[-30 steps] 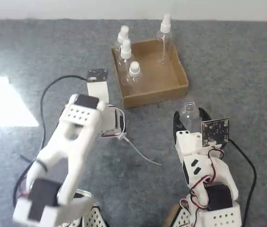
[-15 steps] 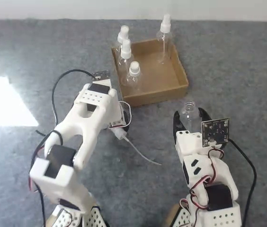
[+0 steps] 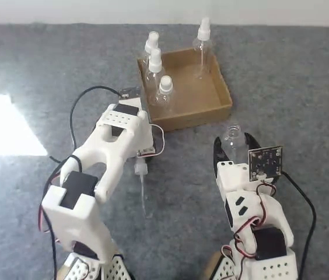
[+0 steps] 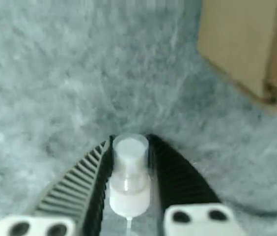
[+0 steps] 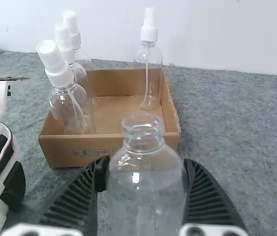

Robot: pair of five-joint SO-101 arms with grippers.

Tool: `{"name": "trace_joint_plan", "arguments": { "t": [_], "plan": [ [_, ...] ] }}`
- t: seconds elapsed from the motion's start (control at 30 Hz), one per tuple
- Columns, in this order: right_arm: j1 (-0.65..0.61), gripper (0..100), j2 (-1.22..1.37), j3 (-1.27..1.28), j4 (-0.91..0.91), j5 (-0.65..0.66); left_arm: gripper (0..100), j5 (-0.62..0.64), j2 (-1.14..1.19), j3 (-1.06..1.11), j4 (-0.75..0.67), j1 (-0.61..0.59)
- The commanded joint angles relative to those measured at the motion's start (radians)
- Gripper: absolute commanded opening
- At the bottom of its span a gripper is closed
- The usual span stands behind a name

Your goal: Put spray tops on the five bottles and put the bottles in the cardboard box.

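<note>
My left gripper (image 3: 140, 170) (image 4: 128, 143) is shut on a white spray top (image 3: 140, 169) (image 4: 128, 169), left of the middle of the table; its thin tube (image 3: 144, 198) points toward the front edge. My right gripper (image 3: 233, 144) (image 5: 142, 169) is shut on a clear uncapped bottle (image 3: 232, 135) (image 5: 143, 177), upright just in front of the cardboard box (image 3: 195, 118) (image 5: 109, 143). Several clear bottles with white spray tops stand in the box: one at its far right corner (image 3: 203, 41) (image 5: 148, 73), the others along its left side (image 3: 164, 90) (image 5: 65, 96).
The grey carpet-like table top (image 3: 304, 87) lies open to the right of the box and at the far left. The left arm's black cable (image 3: 71, 116) loops over the table beside that arm. A bright patch of light (image 3: 1, 125) lies at the left edge.
The left arm has turned, come down and closed on the spray top; its tube has swung from pointing right to pointing at the front edge. The right arm and bottle have kept still.
</note>
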Motion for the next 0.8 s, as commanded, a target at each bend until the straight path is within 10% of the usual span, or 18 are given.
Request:
{"name": "trace_joint_plan", "arguments": {
  "t": [0.0,0.77],
  "plan": [
    [0.007,10.1,-0.008,-0.008,-0.025,-0.003,2,-0.052,-0.012,-0.025,-0.009,-0.005],
    [-0.101,10.1,-0.013,0.044,-0.051,0.038,1,-0.060,-0.316,0.147,-0.091,-0.057]
  ]
}}
